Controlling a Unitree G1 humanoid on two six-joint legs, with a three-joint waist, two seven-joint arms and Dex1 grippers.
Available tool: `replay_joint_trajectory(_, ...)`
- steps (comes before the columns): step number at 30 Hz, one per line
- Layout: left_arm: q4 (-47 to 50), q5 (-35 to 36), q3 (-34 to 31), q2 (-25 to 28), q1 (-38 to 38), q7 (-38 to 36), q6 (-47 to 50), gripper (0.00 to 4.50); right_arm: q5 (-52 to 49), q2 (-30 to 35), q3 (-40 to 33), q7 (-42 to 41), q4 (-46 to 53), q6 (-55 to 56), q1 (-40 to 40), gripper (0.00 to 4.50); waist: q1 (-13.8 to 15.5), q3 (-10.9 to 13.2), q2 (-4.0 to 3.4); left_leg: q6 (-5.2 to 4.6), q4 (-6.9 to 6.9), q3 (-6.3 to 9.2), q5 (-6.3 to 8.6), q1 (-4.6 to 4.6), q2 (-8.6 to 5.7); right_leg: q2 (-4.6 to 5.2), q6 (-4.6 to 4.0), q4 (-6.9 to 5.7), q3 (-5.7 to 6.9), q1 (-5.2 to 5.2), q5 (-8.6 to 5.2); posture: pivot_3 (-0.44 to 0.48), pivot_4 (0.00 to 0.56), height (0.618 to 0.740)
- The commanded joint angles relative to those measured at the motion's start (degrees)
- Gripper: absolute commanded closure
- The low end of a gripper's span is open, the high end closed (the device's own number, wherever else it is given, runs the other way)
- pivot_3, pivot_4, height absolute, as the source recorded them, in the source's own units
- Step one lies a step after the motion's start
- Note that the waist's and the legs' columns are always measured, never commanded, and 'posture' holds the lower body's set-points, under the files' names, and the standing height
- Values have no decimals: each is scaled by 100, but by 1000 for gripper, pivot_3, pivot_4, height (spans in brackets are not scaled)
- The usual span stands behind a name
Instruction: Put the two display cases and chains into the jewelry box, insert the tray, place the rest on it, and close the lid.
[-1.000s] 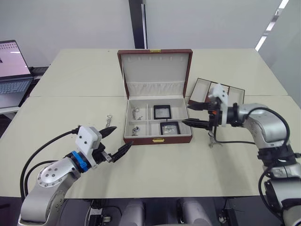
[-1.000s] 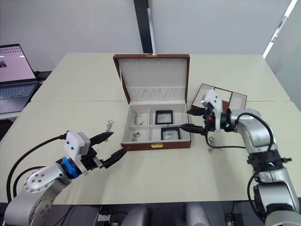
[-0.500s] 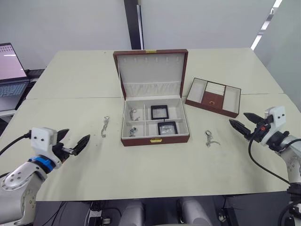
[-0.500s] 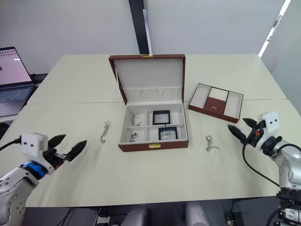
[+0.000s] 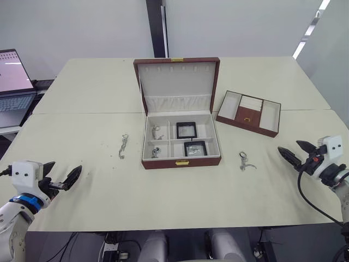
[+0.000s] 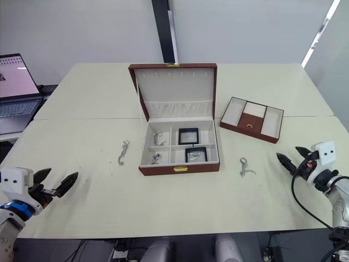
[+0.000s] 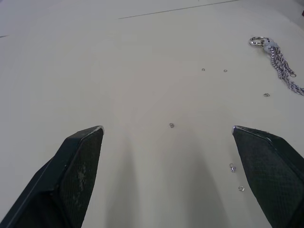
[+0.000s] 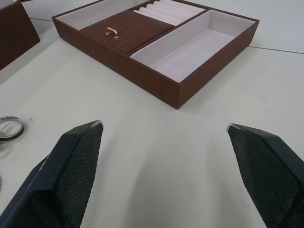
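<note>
On the pale worktop (image 5: 180,191), both display cases are seen inside the open jewelry box (image 5: 181,161), and the tray (image 5: 250,113), lying short-side toward the box, is nearer the empty, spread-open right tool (image 5: 295,153) than the spread-open left tool (image 5: 61,175).

A laptop (image 5: 12,82) is being cut off by the left edge of the head view, showing just part of its screen and keyboard. The small silvery pieces (image 5: 156,131) sitting in the left compartments of the jewelry box (image 5: 181,161) are looking too small to tell apart link by link. In the right wrist view a ring (image 8: 9,128) on the counter (image 8: 156,156) is running off the picture's edge.
</note>
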State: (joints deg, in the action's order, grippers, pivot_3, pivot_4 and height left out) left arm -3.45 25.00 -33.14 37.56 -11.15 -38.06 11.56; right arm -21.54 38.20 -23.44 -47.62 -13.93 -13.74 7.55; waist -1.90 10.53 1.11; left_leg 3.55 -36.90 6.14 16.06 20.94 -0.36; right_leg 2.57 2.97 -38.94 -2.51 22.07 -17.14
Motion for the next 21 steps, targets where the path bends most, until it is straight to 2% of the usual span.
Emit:
replay_joint_trajectory(1,65,-4,-206,86,-28,7,-140,0,-57,131,-87,-53,23,147,4,60,-1,0,0,0,0,-1,0,0,0,0,0,0,0,0,0,0,150,740)
replay_joint_trajectory(21,82,4,-180,102,-18,-47,-197,0,-40,187,46,-126,-23,173,135,60,-1,0,0,0,-1,-1,0,0,0,1,0,0,0,0,0,0,150,740)
